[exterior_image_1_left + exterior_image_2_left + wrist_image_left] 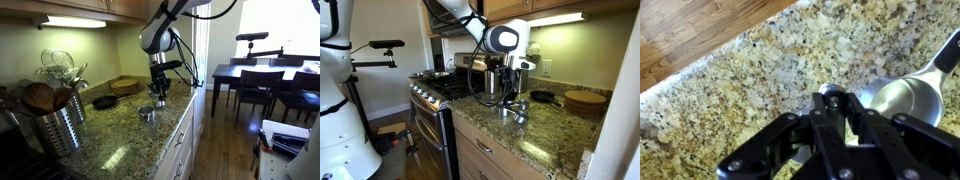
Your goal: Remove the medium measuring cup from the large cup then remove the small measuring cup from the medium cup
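Observation:
In the wrist view my gripper (pixel 833 102) is shut on a thin flat steel handle with a round end, which I take for the medium measuring cup (pixel 832 90). Its bowl is mostly hidden under my fingers. The large cup (pixel 902 100) sits on the granite counter just to the right, empty, with its flat handle pointing up-right. The small measuring cup is visible by the gripper in the second exterior view. In both exterior views the gripper (pixel 157 94) (pixel 512 94) hangs just above the steel cups (pixel 148 113) (pixel 518 113) near the counter's front edge.
A black skillet (pixel 104 101) (pixel 542 97) and a wooden bowl (pixel 126 85) (pixel 585 100) stand behind the cups. A ribbed steel utensil holder (pixel 55 125) stands by the stove (pixel 435 90). The counter edge (pixel 700 70) drops to a wooden floor.

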Available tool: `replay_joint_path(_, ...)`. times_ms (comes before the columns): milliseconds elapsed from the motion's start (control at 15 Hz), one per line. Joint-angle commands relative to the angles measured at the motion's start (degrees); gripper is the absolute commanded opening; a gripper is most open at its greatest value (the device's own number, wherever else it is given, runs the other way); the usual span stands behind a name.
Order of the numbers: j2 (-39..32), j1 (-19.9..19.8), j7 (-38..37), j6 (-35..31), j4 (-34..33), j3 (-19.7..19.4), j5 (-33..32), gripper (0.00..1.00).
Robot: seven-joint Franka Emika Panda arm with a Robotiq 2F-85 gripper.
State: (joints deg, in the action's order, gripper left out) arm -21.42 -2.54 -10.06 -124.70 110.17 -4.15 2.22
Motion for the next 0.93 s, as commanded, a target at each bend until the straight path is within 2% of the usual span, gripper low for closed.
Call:
replay_joint_path(0, 2.1, 1.3, -1.4, 0.6, 1.1, -0.3, -2.1, 0.12)
replay_joint_path(600, 2.1, 3.5, 0.3, 1.4, 0.5, 1.0, -5.0, 0.12)
replay_joint_path(867, 2.0, 2.4, 6.6, 3.6, -0.1, 3.2, -1.6, 0.12)
